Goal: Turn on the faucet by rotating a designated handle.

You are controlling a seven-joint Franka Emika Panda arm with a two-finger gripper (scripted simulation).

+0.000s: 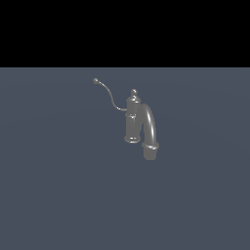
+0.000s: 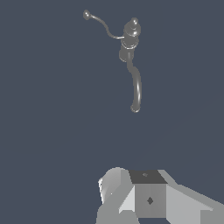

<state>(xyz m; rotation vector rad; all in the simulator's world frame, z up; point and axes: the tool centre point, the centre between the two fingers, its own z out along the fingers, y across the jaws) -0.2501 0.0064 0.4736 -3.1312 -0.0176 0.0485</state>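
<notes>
A: Nearest the wrist camera is the tool [image 2: 144,197] itself, a blocky pale grey housing with a dark panel, filling the near edge of the wrist view.

B: Are its fingers apart or together?

A: I cannot tell. Only the body shows, and no fingertips come into view. In the exterior view the arm does not appear at all.

B: And the faucet?

A: The faucet [image 1: 132,119] stands on the flat blue-grey surface [image 1: 58,195], well apart from the tool. Its post is upright with a small knob on top, and the thick arched spout [image 1: 150,129] curves over and down toward the exterior view's right, ending in a wider mouth just above the surface.

B: Where is the handle?

A: The handle [image 1: 108,93] is a thin curved wire joined to the post below the knob. It sweeps up and away toward the exterior view's left and ends in a small ball tip [image 1: 96,80], higher than the knob.

B: Does the wrist view agree?

A: Yes. There the faucet [image 2: 130,39] is seen from above, the handle [image 2: 103,24] and spout [image 2: 137,89] branching in different directions. Nothing touches the handle.
</notes>
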